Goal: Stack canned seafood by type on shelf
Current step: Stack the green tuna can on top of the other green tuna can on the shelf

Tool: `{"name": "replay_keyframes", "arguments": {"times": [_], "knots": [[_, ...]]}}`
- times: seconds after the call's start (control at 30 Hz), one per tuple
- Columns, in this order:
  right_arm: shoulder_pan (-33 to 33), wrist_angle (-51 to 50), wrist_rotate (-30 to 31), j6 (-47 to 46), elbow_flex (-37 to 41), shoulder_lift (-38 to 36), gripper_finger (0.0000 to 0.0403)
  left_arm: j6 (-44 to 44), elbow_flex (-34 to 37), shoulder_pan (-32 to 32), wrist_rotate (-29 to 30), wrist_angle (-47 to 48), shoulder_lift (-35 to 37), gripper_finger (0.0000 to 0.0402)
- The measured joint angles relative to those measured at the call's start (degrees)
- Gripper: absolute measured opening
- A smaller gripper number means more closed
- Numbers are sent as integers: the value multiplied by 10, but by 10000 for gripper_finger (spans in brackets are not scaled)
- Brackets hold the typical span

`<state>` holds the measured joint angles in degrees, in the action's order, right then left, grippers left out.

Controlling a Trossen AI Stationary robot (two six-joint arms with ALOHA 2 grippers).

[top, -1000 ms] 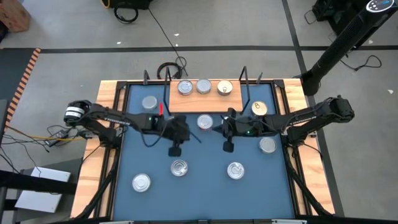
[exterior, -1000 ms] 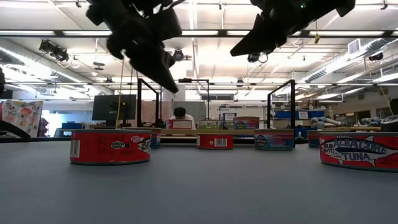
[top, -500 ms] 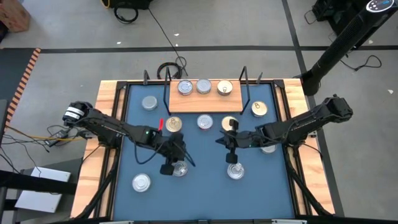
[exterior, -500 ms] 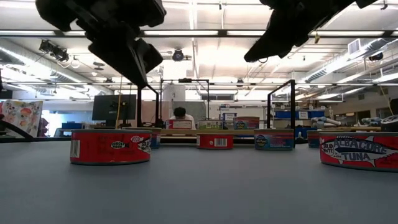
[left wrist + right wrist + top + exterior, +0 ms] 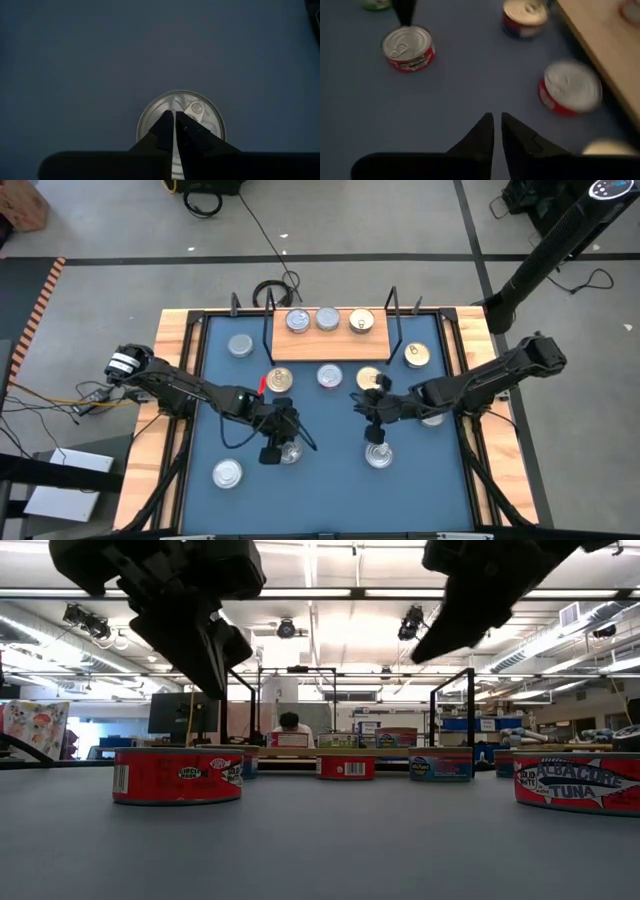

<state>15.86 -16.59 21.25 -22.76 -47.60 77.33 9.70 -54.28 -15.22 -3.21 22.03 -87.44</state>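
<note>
Both pairs of jaws stand nearly together, with only a thin slit showing between the dark fingers in each wrist view, and neither grips anything. Left gripper (image 5: 272, 452) hovers above a silver-topped tin (image 5: 289, 450) on the blue mat (image 5: 330, 490), in the near-left part of the table; seen from the left wrist, that same tin (image 5: 181, 120) sits right under the fingertips (image 5: 166, 125), pull tab up. Right gripper (image 5: 373, 433) hangs over the mat near the table's middle, just beyond another silver tin (image 5: 379, 455) that lies toward the near edge.

On the shelf (image 5: 330, 340), a light wooden board at the far edge with black wire uprights at its ends, three tins sit in a row: two silver-topped (image 5: 297, 321) (image 5: 328, 319) and one gold-topped (image 5: 361, 322). Just in front of the shelf three more lie in a line on the mat: a gold one (image 5: 281, 380), a silver one (image 5: 329, 376) and a gold one (image 5: 368, 379). A silver tin (image 5: 240, 346) rests by the far-left corner, a gold tin (image 5: 417, 355) near the right edge, a silver tin (image 5: 432, 416) beside the right arm, and one more silver tin (image 5: 228, 473) near the near-left corner.

From the low view, a red-sided tin (image 5: 177, 776) stands on the left and a red tin lettered with tuna (image 5: 577, 783) on the right. A person (image 5: 291, 729) sits far back in the room.
</note>
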Motion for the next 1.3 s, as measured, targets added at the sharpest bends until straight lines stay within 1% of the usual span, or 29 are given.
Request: {"name": "replay_keyframes", "arguments": {"times": [0.07,0.13,0.2,0.3,0.4,0.53,0.67,0.77,0.93,1.13,1.3], "knots": [[5,-78,1,-77,-11,-7,60,-4,2,0,1,-2,0,23],[14,-165,1,-159,-21,-8,68,-18,16,0,0,-34,0,17],[23,-239,-3,-237,-22,-8,74,-18,45,4,-12,-94,0,7],[38,-338,-8,-330,-22,-6,84,-2,88,14,-45,-194,0,4],[52,-410,-14,-411,-22,-6,95,1,117,18,-46,-266,0,4],[63,-474,-30,-493,-22,-6,114,-14,131,17,-45,-336,0,3],[70,-501,-34,-548,-11,-6,138,-51,134,26,-27,-347,0,3],[70,-500,-39,-574,10,-6,156,-69,134,47,-27,-345,0,3],[70,-489,-65,-596,44,-6,177,-93,134,82,-63,-357,0,3],[70,-425,-82,-603,76,-6,171,-95,134,104,-93,-385,0,3],[70,-400,-79,-603,97,-8,149,-95,134,107,-95,-385,0,3]]}}
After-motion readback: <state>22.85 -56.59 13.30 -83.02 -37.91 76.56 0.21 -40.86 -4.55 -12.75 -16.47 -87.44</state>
